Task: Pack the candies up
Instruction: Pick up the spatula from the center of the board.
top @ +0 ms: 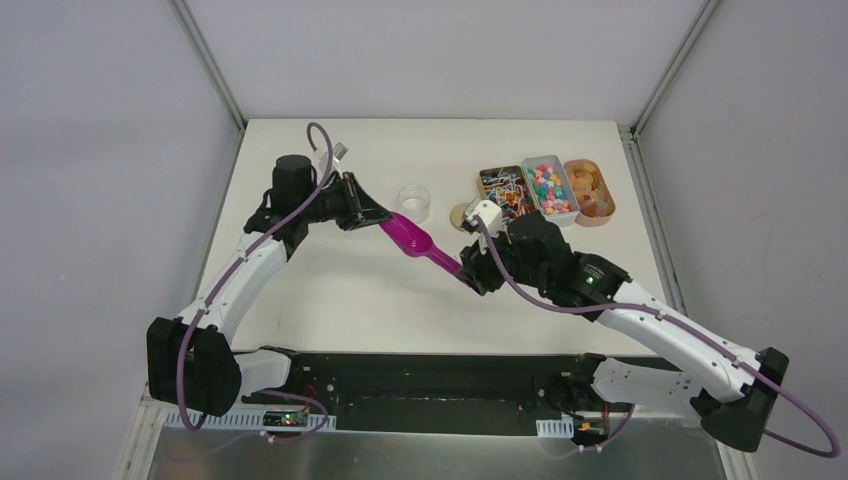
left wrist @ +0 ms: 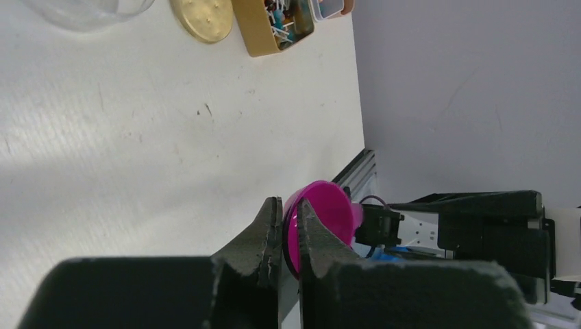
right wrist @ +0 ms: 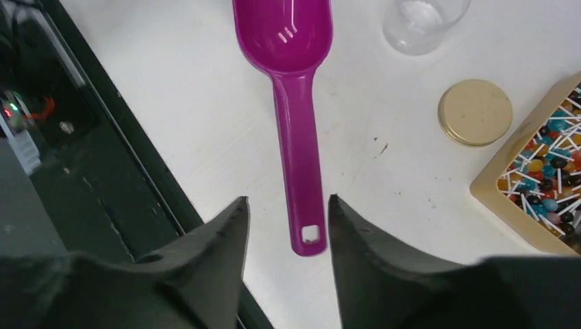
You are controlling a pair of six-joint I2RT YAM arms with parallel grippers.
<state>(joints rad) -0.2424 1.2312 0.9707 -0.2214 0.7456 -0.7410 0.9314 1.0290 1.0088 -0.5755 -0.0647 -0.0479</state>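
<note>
The candies (top: 548,185) are tiny mixed-colour pieces filling a white tray (top: 562,215) at the back right. A purple scoop (top: 420,240) is held above the table's middle, empty. My left gripper (top: 378,214) is shut on the rim of the scoop's bowl; in the left wrist view its gripper (left wrist: 289,209) pinches the scoop (left wrist: 329,212). My right gripper (top: 470,275) is open at the handle's end. In the right wrist view the scoop (right wrist: 284,34) points away, and the handle's tip lies between the open gripper (right wrist: 286,200) without touching either finger.
A clear cup (top: 413,200) stands behind the scoop, also seen in the right wrist view (right wrist: 425,20). A gold lid (top: 460,215) lies beside it. A brown tray of lollipops (top: 505,192) and an orange tray (top: 590,190) flank the candy tray.
</note>
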